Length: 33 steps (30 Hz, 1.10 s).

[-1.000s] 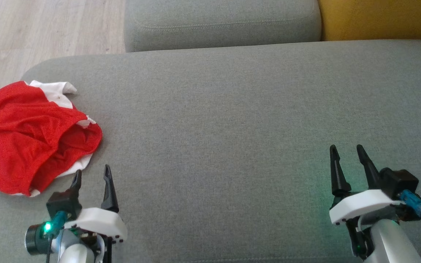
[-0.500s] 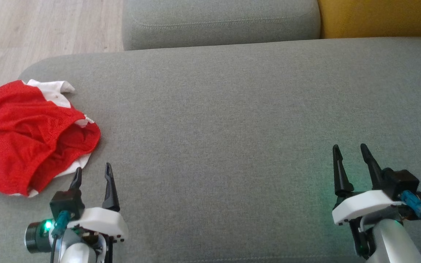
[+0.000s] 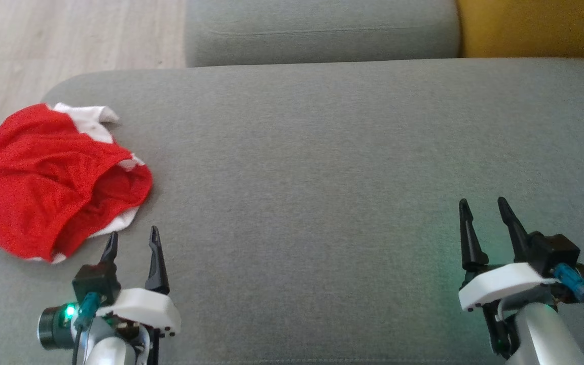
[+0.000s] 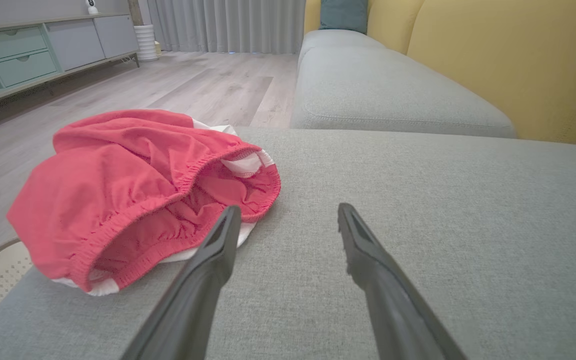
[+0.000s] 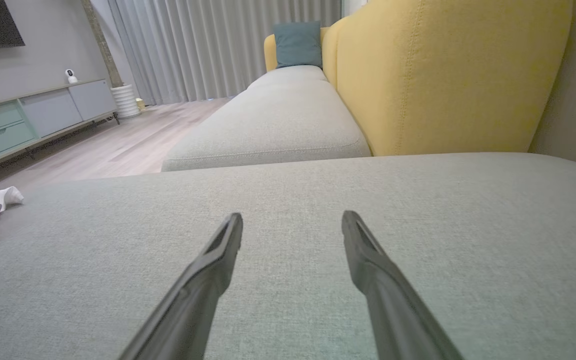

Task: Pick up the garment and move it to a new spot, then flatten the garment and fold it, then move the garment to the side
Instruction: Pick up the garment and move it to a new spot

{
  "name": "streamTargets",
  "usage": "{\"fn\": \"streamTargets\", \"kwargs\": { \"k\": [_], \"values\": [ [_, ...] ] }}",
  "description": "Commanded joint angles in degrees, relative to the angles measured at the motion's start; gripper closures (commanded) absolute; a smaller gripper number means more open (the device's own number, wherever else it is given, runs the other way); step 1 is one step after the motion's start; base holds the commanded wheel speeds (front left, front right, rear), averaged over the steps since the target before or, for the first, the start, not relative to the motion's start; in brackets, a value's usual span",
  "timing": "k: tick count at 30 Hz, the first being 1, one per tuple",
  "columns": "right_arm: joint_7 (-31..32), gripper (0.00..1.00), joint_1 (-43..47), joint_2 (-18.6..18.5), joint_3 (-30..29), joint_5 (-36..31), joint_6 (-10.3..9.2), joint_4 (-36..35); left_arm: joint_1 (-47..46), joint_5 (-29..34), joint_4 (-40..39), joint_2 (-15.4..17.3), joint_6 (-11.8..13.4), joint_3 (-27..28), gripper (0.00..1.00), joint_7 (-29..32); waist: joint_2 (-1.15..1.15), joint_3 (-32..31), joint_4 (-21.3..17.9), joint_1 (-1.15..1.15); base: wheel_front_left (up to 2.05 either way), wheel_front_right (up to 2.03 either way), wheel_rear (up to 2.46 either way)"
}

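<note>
Garment (image 3: 59,177) lies on the wide cushion (image 3: 322,167), at its left edge. The left gripper (image 3: 134,231) is over the near left of the cushion, just beside the garment's near side. The right gripper (image 3: 482,201) is over the near right, well apart from the garment. Behind the cushion is a second cushion (image 3: 322,30), with the backrest (image 3: 535,25) to its right and the floor (image 3: 69,40) to its left.
</note>
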Motion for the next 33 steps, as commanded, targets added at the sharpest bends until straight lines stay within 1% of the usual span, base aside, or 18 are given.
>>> {"fn": "streamTargets", "kwargs": {
  "k": [1,4,5,12,13,15,21,27,33],
  "values": [
    [-0.8,0.0,-2.3,0.1,1.7,0.0,-0.05,-2.0,-2.9,-0.1,-1.9,1.0,0.0,1.7,0.0,-0.8,0.0,-0.2,1.7,0.0,0.0,0.0,0.0],
    [-0.8,0.0,-1.9,0.2,2.1,0.1,-0.05,-2.1,-3.0,0.2,-2.2,1.0,-0.2,1.2,0.0,-0.8,0.0,-0.5,4.8,0.0,0.0,0.0,0.0],
    [-0.8,0.0,-1.9,0.2,2.1,0.1,-0.05,-2.1,-3.0,0.2,-2.2,1.0,-0.2,1.2,0.0,-0.8,0.0,-0.5,4.8,0.0,0.0,0.0,0.0],
    [-0.8,0.0,-1.4,0.3,2.7,0.8,-0.05,-2.2,-2.6,1.4,-2.8,1.1,-0.6,1.9,0.0,-0.8,0.0,-1.4,13.3,0.0,0.0,0.0,0.0],
    [-0.8,0.0,-1.3,0.3,2.8,0.9,-0.05,-2.3,-2.5,1.2,-3.1,1.1,-1.2,2.1,0.0,-0.8,0.0,-1.4,14.5,0.0,0.0,0.0,0.0],
    [-0.8,0.0,-1.1,0.3,2.9,0.9,-0.05,-2.4,-2.2,1.5,-3.3,1.1,-0.8,2.6,0.0,-0.8,0.0,-1.3,17.1,0.0,0.0,0.0,0.0],
    [-0.8,0.0,-0.8,0.4,2.7,1.5,-0.05,-2.5,-2.2,1.6,-4.9,1.1,-1.1,4.4,0.0,-0.8,0.0,-1.0,23.8,0.0,0.0,0.0,0.0],
    [-0.8,0.0,-0.7,0.5,3.0,1.8,-0.05,-2.3,-1.6,1.7,-3.9,1.3,-1.3,6.9,0.0,-0.8,0.0,-0.8,28.0,0.0,0.0,0.0,0.0],
    [-0.8,0.0,-2.0,0.5,3.7,1.7,-0.05,-2.2,-1.1,1.4,-4.3,1.2,-1.3,8.4,0.0,-0.8,0.0,0.7,28.8,0.0,0.0,0.0,0.0]
  ]
}}
